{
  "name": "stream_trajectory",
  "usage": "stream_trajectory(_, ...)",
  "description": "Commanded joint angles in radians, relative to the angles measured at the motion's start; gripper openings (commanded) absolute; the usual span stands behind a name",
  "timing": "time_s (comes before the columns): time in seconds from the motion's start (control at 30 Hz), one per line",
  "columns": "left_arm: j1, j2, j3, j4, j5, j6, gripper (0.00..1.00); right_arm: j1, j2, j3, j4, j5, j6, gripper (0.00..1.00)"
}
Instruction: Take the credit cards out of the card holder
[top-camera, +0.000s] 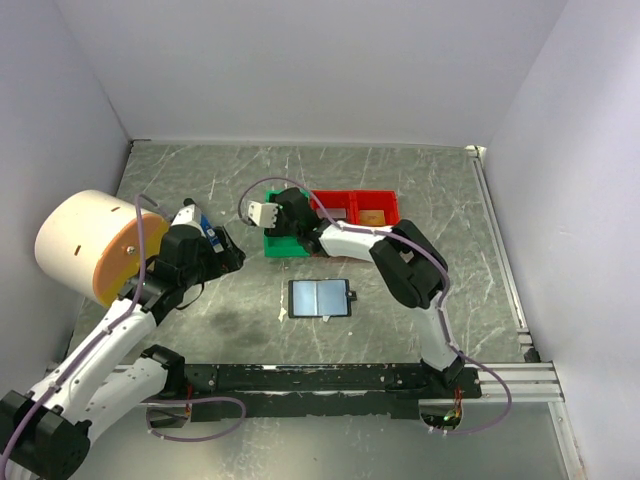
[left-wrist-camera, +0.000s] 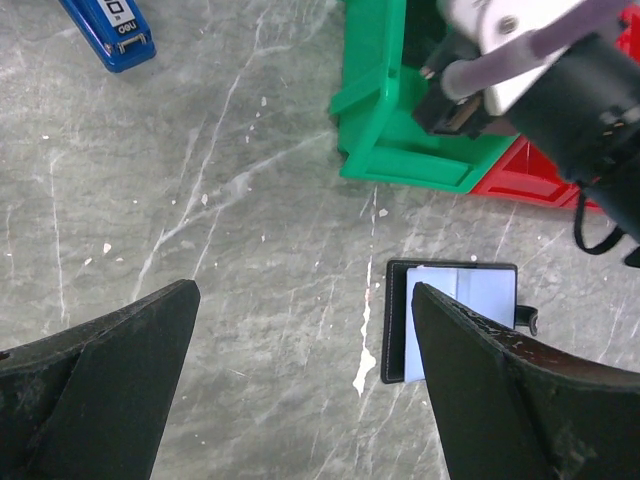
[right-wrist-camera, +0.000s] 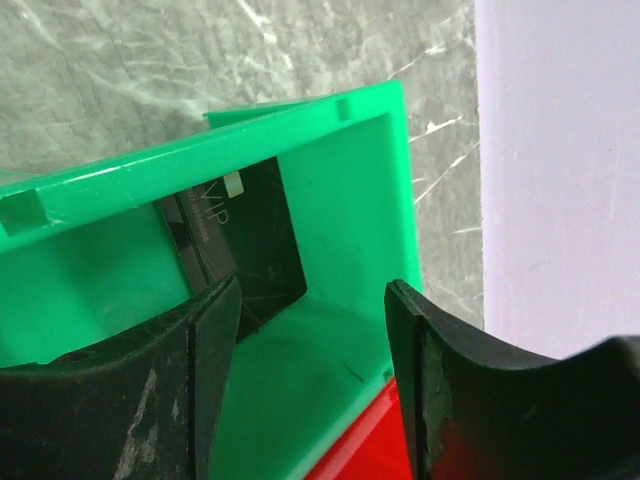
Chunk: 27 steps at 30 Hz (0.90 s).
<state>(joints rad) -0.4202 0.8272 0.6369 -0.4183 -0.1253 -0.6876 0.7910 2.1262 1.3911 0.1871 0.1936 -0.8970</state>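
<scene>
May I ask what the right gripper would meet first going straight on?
The right gripper would likely meet the green bin floor, beside the black card inside; depth unclear.

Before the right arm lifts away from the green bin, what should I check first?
1. Right end effector jaws apart, nothing between them: ok.
2. Black card inside the green bin, free of the fingers: ok.
3. Card holder lying open, nothing over it: ok.
4. Any card left inside the holder: cannot tell.
5. Left end effector open, empty, away from the bin: ok.
</scene>
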Motion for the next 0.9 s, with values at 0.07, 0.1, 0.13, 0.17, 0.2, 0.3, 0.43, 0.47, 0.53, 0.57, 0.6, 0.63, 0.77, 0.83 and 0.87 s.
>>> stream_trajectory(0.07,0.011,0.027,0.037,0.012,0.055,0.031,1.00,-0.009,-0.137,-0.022,-0.007,-0.084,0.105,0.62)
stream_trajectory(0.1,0.011,0.028,0.033,0.016,0.064,0.032,1.00,-0.009,-0.165,-0.033,0.006,-0.098,0.139,0.63)
stream_trajectory(0.13,0.011,0.028,0.030,0.022,0.078,0.034,1.00,-0.009,-0.196,-0.048,0.021,-0.101,0.188,0.63)
stream_trajectory(0.17,0.011,0.029,0.026,0.030,0.092,0.039,1.00,-0.009,-0.227,-0.069,0.043,-0.089,0.247,0.64)
stream_trajectory(0.2,0.011,0.036,0.022,0.039,0.114,0.046,0.99,-0.011,-0.266,-0.093,0.068,-0.060,0.319,0.64)
stream_trajectory(0.3,0.011,0.073,0.020,0.058,0.187,0.058,0.97,-0.022,-0.393,-0.197,0.096,0.049,0.623,0.67)
stream_trajectory(0.43,0.011,0.131,-0.019,0.150,0.347,0.054,0.92,-0.052,-0.550,-0.339,-0.110,0.048,1.138,0.67)
stream_trajectory(0.47,0.011,0.147,-0.030,0.186,0.386,0.048,0.90,-0.060,-0.585,-0.374,-0.151,0.014,1.251,0.66)
stream_trajectory(0.53,0.009,0.184,-0.063,0.270,0.473,0.023,0.87,-0.068,-0.652,-0.486,-0.203,-0.044,1.426,0.64)
stream_trajectory(0.57,0.007,0.200,-0.080,0.318,0.522,0.016,0.87,-0.070,-0.689,-0.538,-0.195,-0.080,1.501,0.63)
stream_trajectory(0.6,0.004,0.219,-0.093,0.360,0.550,0.005,0.86,-0.070,-0.725,-0.597,-0.169,-0.127,1.547,0.63)
stream_trajectory(0.63,0.001,0.232,-0.102,0.381,0.546,-0.015,0.86,-0.068,-0.773,-0.648,-0.144,-0.175,1.593,0.61)
stream_trajectory(0.77,-0.028,0.274,-0.128,0.443,0.508,-0.051,0.85,-0.007,-0.862,-0.750,-0.130,-0.221,1.682,0.59)
stream_trajectory(0.83,-0.049,0.307,-0.133,0.461,0.494,-0.067,0.84,0.034,-0.871,-0.740,-0.214,-0.131,1.699,0.58)
stream_trajectory(0.87,-0.064,0.322,-0.134,0.470,0.488,-0.074,0.83,0.049,-0.871,-0.731,-0.261,-0.088,1.701,0.57)
